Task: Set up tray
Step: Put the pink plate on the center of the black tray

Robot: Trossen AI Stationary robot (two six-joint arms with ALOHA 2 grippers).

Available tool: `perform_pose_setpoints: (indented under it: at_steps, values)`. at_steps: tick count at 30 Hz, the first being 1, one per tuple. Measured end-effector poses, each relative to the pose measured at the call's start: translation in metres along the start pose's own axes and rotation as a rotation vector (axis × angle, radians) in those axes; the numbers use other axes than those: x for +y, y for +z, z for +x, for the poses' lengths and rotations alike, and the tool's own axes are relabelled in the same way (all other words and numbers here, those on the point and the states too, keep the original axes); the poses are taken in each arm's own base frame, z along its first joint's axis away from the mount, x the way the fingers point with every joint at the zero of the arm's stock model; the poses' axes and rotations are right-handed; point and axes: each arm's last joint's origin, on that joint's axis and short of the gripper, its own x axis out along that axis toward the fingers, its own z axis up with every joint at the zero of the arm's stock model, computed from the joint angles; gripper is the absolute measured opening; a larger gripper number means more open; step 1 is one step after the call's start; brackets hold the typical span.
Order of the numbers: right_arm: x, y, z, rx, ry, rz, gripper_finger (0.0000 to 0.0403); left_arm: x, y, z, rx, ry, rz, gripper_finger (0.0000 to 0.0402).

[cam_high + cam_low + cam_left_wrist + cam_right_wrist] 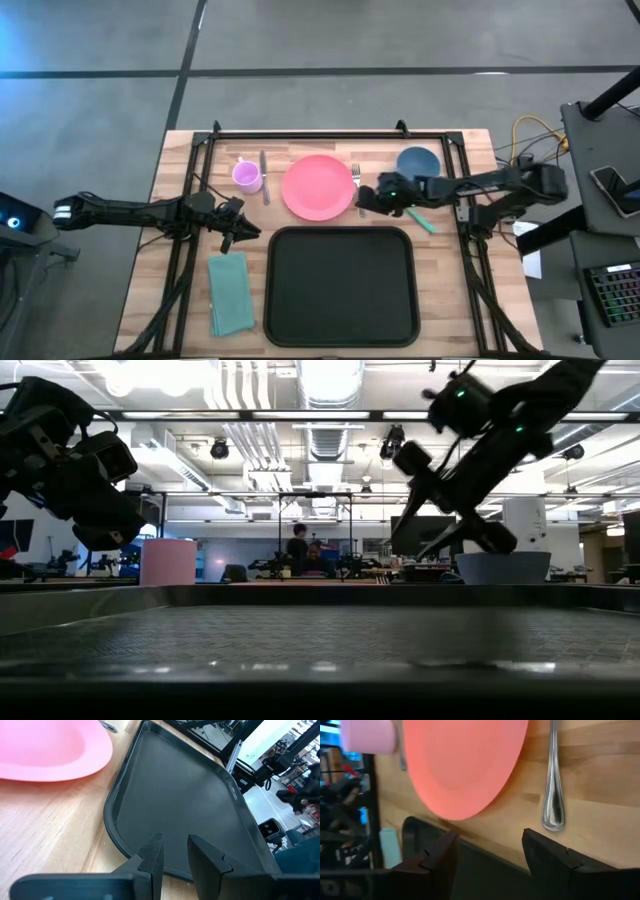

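Observation:
The black tray (340, 285) lies at the table's near middle on the wood; its far left corner (117, 810) shows in the left wrist view. The pink plate (318, 187) sits just beyond it, and a fork (553, 785) lies to the plate's right. My left gripper (240, 230) hovers left of the tray's far left corner, its fingers (152, 855) open by a narrow gap. My right gripper (362, 197) is half open above the fork's handle end, by the plate's right rim (465, 765). Neither touches anything.
A pink cup (247, 176) and a knife (263, 176) stand left of the plate. A blue bowl (417, 162) is behind my right arm, with a teal stick-like thing (424, 221) beside it. A teal folded napkin (230, 292) lies left of the tray. A black frame (330, 133) rims the table.

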Motion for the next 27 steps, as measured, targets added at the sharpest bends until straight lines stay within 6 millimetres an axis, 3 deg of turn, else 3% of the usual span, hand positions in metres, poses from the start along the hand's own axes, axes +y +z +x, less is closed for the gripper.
perform_pose_setpoints:
  at_steps: [11, 27]
  values:
    - [0.009, 0.009, 0.058, 0.047, -0.104, 0.037, 0.0188, 0.000, 0.000, 0.000, 0.000, 0.000, 0.000, 0.0068]
    - [0.016, 0.047, 0.092, -0.009, -0.134, 0.087, 0.0186, 0.000, 0.000, 0.000, 0.000, 0.000, 0.000, 0.0068]
